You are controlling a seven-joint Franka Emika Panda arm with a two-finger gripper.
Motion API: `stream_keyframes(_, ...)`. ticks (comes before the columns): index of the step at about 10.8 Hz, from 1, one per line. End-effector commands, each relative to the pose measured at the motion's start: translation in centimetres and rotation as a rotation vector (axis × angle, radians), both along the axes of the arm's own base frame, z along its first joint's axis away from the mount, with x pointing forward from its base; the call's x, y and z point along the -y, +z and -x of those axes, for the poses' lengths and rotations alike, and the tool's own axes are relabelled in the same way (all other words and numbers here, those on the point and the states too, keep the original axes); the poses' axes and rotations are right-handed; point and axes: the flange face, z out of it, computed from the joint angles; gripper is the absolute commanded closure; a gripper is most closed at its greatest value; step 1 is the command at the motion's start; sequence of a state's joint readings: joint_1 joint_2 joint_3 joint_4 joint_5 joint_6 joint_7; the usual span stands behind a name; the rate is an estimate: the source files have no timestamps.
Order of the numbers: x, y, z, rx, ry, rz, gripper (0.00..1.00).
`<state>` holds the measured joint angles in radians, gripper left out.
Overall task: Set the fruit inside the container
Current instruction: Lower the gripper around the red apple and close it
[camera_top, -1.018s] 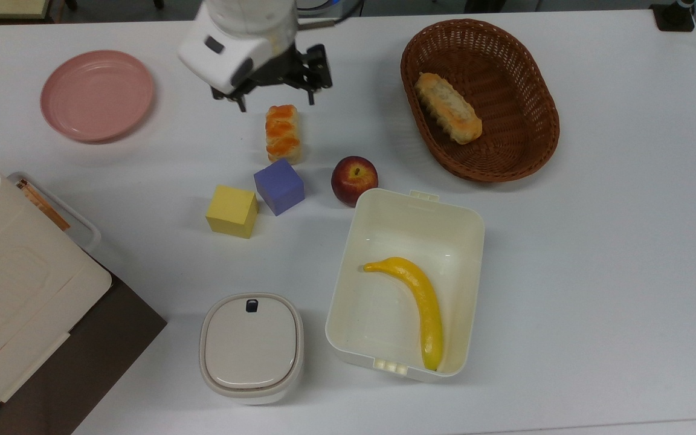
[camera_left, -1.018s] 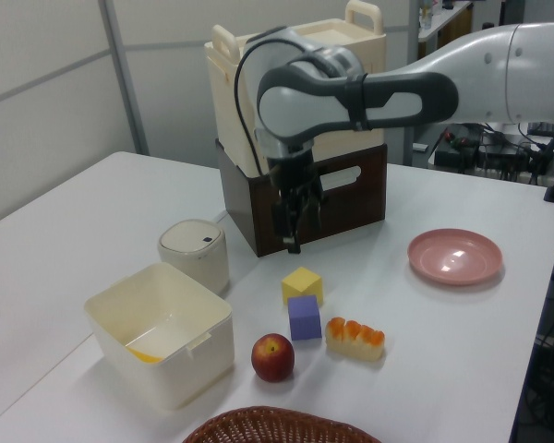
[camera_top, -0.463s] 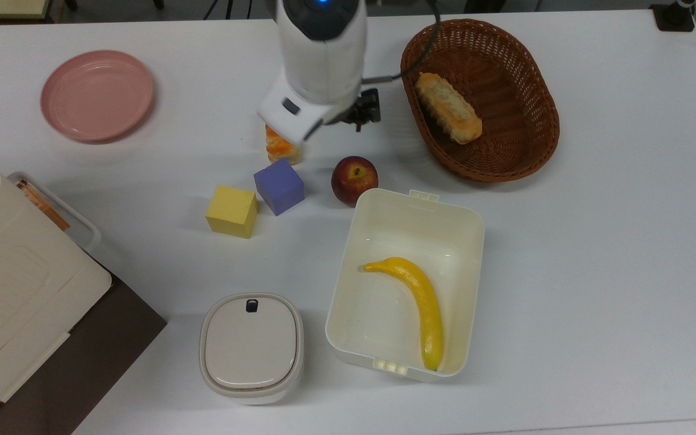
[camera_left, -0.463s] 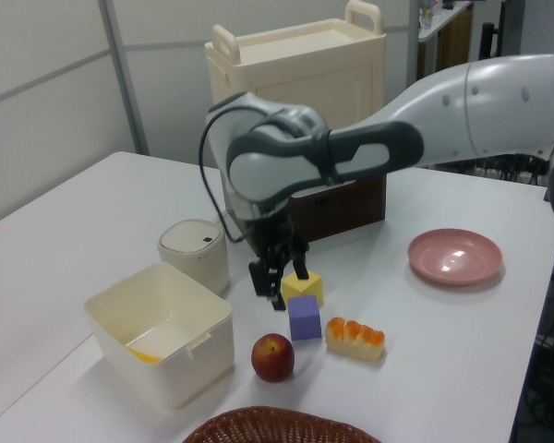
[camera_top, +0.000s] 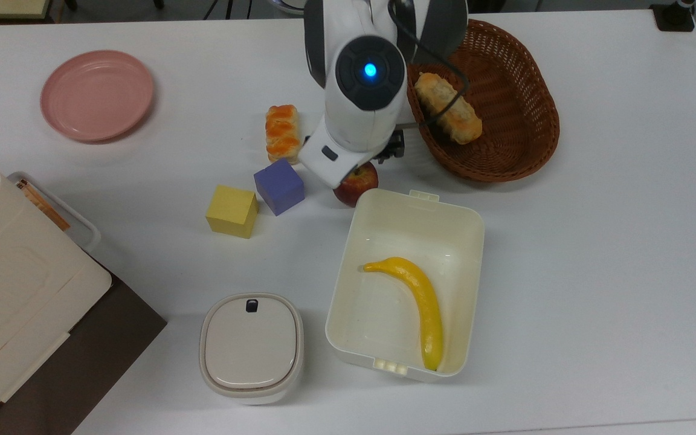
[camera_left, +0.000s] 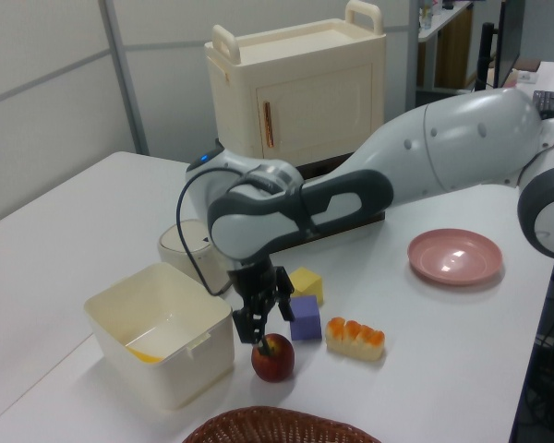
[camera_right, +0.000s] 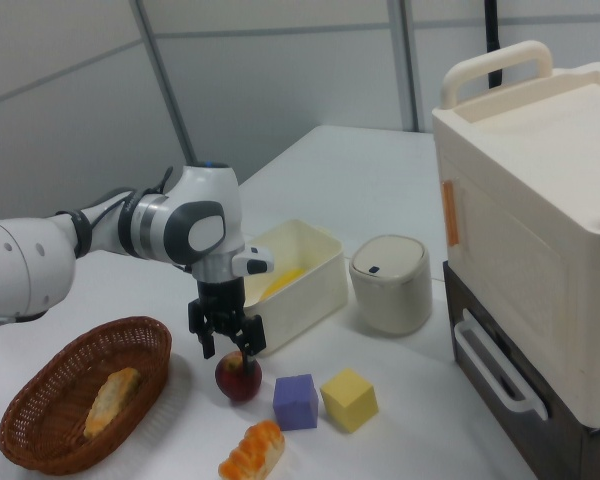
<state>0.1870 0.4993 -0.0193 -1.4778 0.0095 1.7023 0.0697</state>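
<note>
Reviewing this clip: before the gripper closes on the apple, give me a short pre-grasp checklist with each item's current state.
1. Gripper open, fingers spread above the round red apple: ok.
2. Fingers down beside the apple's flanks: not ok, they sit at its top.
3. Apple resting on the white table, apart from the purple cube: ok.
4. Cream-white rectangular plastic tub uncovered: ok.
5. Free floor in the tub beside the yellow banana: ok.
6. Gripper centred over the apple: cannot tell.

Gripper (camera_left: pixel 263 332) moved from far side of table, past orange bread, toward near side; now down over apple (camera_left: pixel 273 359), fingers spread around its top.
</note>
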Motion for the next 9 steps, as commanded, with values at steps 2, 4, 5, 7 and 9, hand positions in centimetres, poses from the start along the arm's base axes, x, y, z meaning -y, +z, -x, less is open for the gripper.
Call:
stream_keyframes(2, -1.67, -2.96, 0.02, -0.006, -0.01, 0.059, 0.0)
stream_keyframes(4, -1.76, -3.1, -0.48, 0.033, -0.045, 0.064, 0.0)
stream_keyframes(5, -1.64, -3.13, -0.64, 0.044, -0.055, 0.07, 0.11)
stream_keyframes(7, -1.45, -3.12, -0.7, 0.048, -0.051, 0.08, 0.45)
stream_keyframes(9, -1.23, -2.82, -0.72, 0.046, -0.047, 0.079, 0.81)
